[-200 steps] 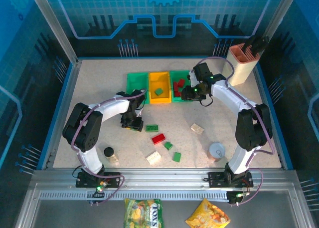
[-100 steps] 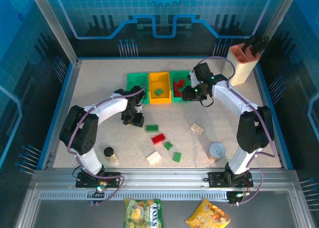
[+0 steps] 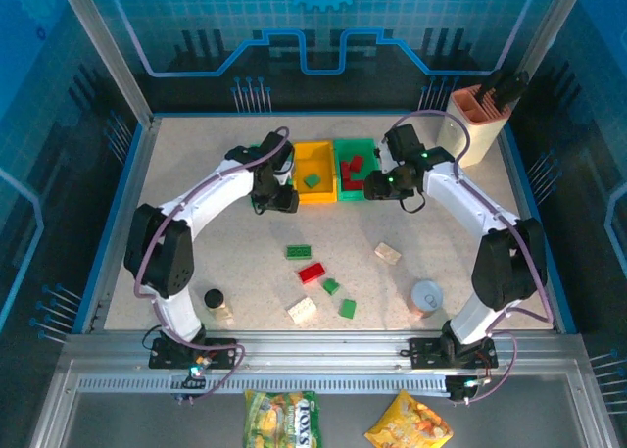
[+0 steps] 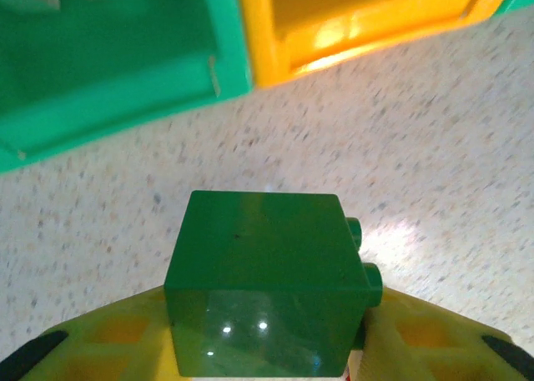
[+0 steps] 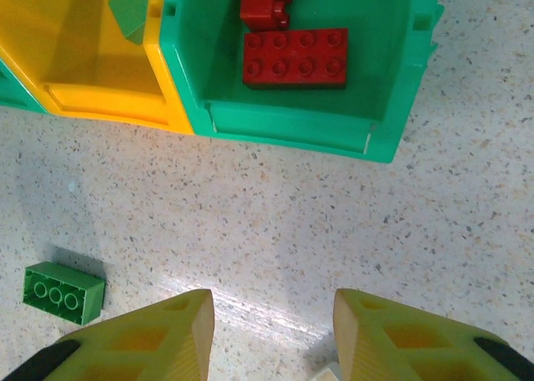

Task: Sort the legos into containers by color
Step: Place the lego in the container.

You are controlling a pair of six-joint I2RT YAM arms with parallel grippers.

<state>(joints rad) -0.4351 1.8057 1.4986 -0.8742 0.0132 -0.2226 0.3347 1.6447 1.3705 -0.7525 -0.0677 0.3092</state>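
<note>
Top external: the left hand hangs over the counter by the near left corner of the yellow bin, its arm stretched well forward with the wrist turned inward; the right hand sits at the near edge of the right green bin, its arm reaching in from the right; the loose legos lie on the counter well back toward the bases; a green piece lies in the yellow bin, so green seems to belong there.

Left wrist: the left hand is clamped on a blocky green brick, its studs facing right in this view; the left green bin lies ahead and to the left, the yellow bin ahead and to the right, both apart from the brick; the drop most likely calls for a carry forward and rightward, and this hand is the nearer one.

Right wrist: the right hand has its fingers apart with bare counter between, gripping nothing; the right green bin lies ahead with red bricks inside; a loose green brick lies to its lower left.
</note>
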